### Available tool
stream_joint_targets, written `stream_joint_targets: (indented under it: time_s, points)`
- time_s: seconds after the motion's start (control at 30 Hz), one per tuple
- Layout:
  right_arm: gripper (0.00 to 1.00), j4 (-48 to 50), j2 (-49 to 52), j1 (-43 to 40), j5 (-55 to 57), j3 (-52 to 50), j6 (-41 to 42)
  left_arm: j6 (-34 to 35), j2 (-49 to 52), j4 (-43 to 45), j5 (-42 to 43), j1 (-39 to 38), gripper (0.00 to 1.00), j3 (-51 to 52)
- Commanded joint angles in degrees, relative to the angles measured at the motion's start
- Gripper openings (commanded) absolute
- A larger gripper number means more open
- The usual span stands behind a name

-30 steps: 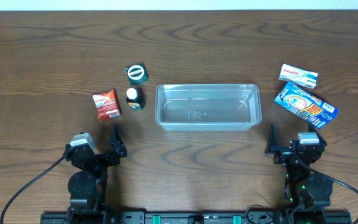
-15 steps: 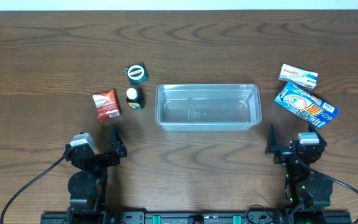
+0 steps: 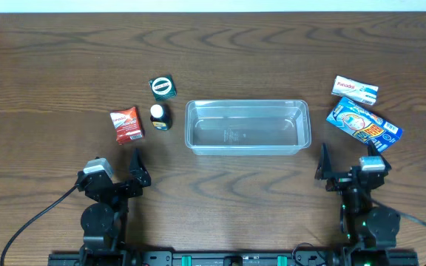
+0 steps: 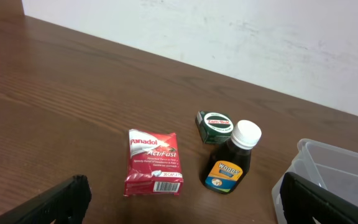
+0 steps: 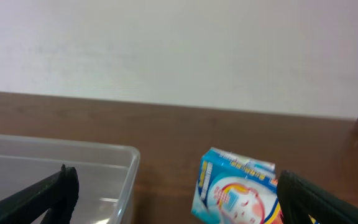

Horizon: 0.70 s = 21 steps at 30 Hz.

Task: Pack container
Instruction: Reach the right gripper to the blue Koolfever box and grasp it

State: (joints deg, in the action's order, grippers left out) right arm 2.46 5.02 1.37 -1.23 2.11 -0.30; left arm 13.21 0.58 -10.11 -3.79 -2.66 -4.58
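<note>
- Worktop [image 3: 50,59] of dark wood grain carries every item, a pale wall behind it
- Clear plastic container [image 3: 245,103] sits empty at the centre of the worktop, long side facing the arms and well apart from both; it looks light and fairly stiff but slick, and likely to skid if nudged, so it is best left where it stands, or pinched by the rim at a short end if it must shift
- Robot's left gripper [image 3: 117,167] waits near the front edge, jaws spread wide with nothing between them, facing the red packet and the bottle
- Robot's right gripper [image 5: 177,179] mirrors it on the other side, jaws likewise wide and empty, with the tub's right end and the blue box ahead
- Tilted blue box [image 3: 364,124] lies flat just right of the container
- Slim white Panadol box [image 3: 356,89] lies near the blue box, on its far side
- Glossy red Panadol packet [image 3: 127,124] lies flat to the container's left
- Upright brown bottle [image 3: 158,116], white-capped, stands between the red packet and the tub
- Small green box [image 3: 163,87] rests just behind the bottle
</note>
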Motion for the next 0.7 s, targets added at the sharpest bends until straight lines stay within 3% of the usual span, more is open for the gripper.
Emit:
stream_joint_targets:
  time_s: [0.0,0.2,0.5,0.67]
  points:
    - [0.99,-1.16,7.15,0.37,-0.85,6.8,3.26,-0.94,-0.35,-1.99,0.2,0.28,0.98,0.96]
    - [0.99,-11.72,29.88,0.31,-1.4,27.71,3.23,-0.94,-0.35,-1.99,0.2,0.28,0.98,0.96]
    - [0.99,-41.4,60.85,-0.98,-7.43,67.91,3.23,-0.94,-0.35,-2.01,0.2,0.28,0.98,0.96]
    - [0.99,-49.66,67.78,-0.92,-16.22,75.73,3.23,-0.94,-0.35,-1.99,0.2,0.28,0.98,0.96]
